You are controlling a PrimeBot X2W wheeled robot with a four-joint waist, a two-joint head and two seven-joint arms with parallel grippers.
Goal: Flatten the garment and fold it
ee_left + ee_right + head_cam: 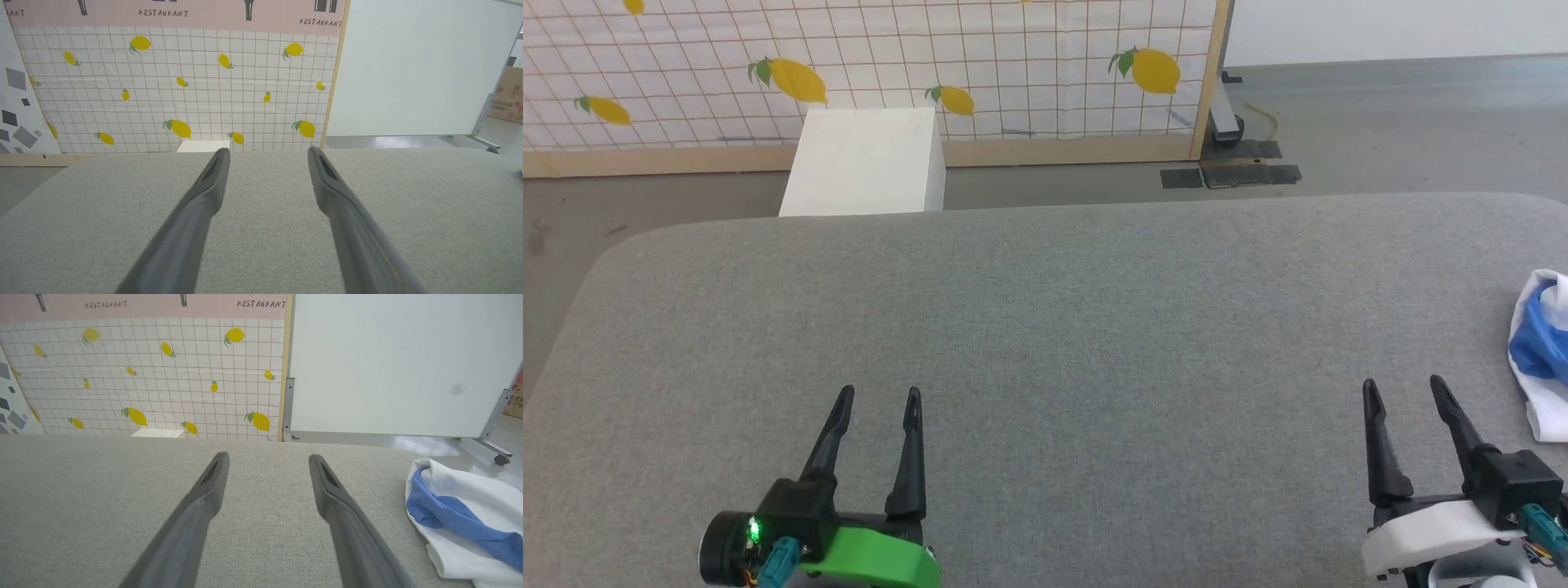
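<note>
The garment (1543, 359), white with a bright blue band, lies bunched at the right edge of the grey table (1054, 327), partly cut off by the picture's edge. In the right wrist view the garment (466, 522) sits crumpled to the right of my fingers. My right gripper (1403, 388) stands open just left of it, not touching, and the same right gripper (269, 457) has nothing between its fingers. My left gripper (880, 396) is open over bare cloth at the lower left; in its own view the left gripper (269, 152) is empty too.
A white box (866, 163) stands on the floor behind the table's far edge. Behind it rises a lemon-print partition (890, 73) on a wooden frame. A white panel on wheeled legs (400, 363) stands to the right, with grey floor (1405, 122) around it.
</note>
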